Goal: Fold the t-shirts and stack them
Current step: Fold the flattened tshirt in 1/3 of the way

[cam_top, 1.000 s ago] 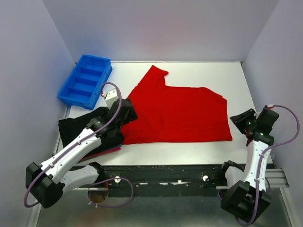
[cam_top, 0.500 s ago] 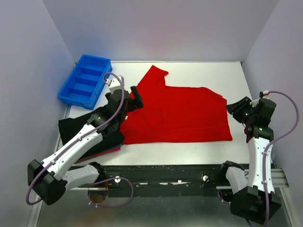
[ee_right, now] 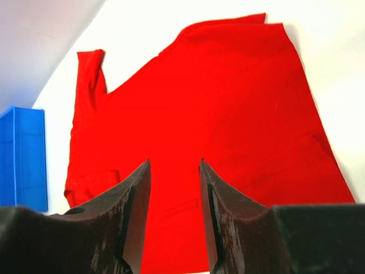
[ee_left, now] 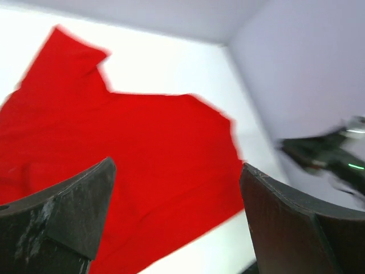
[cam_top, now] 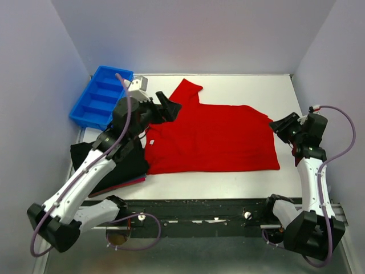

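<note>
step in hand, as judged: the next fold of the red t-shirt [cam_top: 217, 140]. it lies spread flat on the table [cam_top: 268, 91] between the two arms, with one sleeve [cam_top: 188, 90] pointing to the far side. its far-right corner appears layered. the folded black t-shirt [cam_top: 108, 160] rests at the near left, with the edge of a dark-red t-shirt [cam_top: 122, 184] showing under it. this stack meets the red shirt's left hem. the blue bin [cam_top: 101, 97] stands beyond the stack and takes no part.

to fold well, each gripper should come down on an edge or corner and pinch the cloth fully. both should lift only just clear of the table and travel together so the crease runs straight. the cloth should be laid down before release. the loose sleeve is likely to drag or bunch; it should be tucked in first.

the left gripper [cam_top: 168, 107] hovers over the shirt's far-left part, beside the sleeve. its jaws stand at their widest, empty, touching no cloth. the right gripper [ee_right: 174, 162] hangs at the shirt's right edge. its jaws are parted by a narrow gap, empty, with no contact visible.
</note>
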{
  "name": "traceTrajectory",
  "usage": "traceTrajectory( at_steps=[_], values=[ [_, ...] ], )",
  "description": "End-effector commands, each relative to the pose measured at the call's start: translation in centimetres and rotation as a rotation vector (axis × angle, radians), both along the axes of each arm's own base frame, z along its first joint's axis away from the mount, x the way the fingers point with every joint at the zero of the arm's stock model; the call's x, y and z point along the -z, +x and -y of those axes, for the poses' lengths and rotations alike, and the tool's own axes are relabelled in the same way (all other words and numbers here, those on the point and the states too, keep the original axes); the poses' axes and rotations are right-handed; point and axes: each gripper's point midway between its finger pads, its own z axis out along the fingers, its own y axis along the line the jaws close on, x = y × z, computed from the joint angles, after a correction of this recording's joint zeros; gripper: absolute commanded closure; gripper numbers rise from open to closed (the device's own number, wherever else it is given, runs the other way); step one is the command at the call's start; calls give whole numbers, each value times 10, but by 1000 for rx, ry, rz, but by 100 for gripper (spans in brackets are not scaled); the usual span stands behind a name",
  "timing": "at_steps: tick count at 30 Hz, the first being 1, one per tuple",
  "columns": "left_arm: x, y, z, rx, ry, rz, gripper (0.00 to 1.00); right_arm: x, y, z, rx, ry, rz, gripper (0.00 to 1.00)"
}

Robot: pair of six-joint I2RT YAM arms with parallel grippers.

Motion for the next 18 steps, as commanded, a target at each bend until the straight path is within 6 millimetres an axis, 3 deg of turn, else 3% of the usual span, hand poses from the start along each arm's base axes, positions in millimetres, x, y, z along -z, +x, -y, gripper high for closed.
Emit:
traceTrajectory(
  at_steps=[1,4,9,11,14,16,18],
  values=[
    [-83,-79,29,369,-276,208,1,13,3,3,16,4,-11,53],
    [-91,-92,27,414,-277,262,1,13,5,1,10,11,-8,53],
    [-77,-78,23,352,-207,226,4,11,4,-1,1,14,6,53],
    [-63,-67,19,305,-177,175,9,12,6,-1,2,20,18,53],
    [-55,-62,15,289,-145,148,10,14,5,-2,-5,23,3,53],
    [-43,-60,17,303,-103,128,1,17,4,-3,-18,19,-1,53],
    [-16,-53,25,337,-18,59,1,21,3,-2,-8,14,-5,53]
  ],
)
